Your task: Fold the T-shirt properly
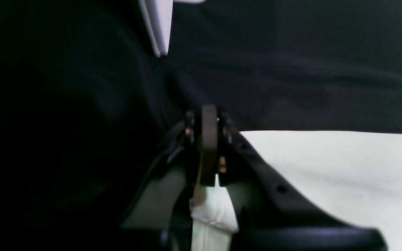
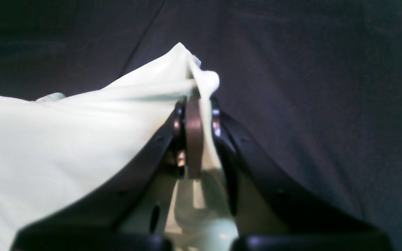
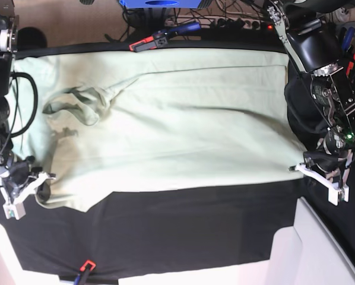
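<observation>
Base view shows us the T-shirt [image 3: 171,130] spread flat on the black cloth [image 3: 195,225] that covers the desk, with its collar [image 3: 76,104] toward the side where our right gripper [image 3: 32,184] is. We see the right gripper pinched tight on a bunched bit of the T-shirt at its near corner by the collar end. Our left gripper [image 3: 305,169] is pinched tight on the T-shirt's other near corner, far from the collar.
</observation>
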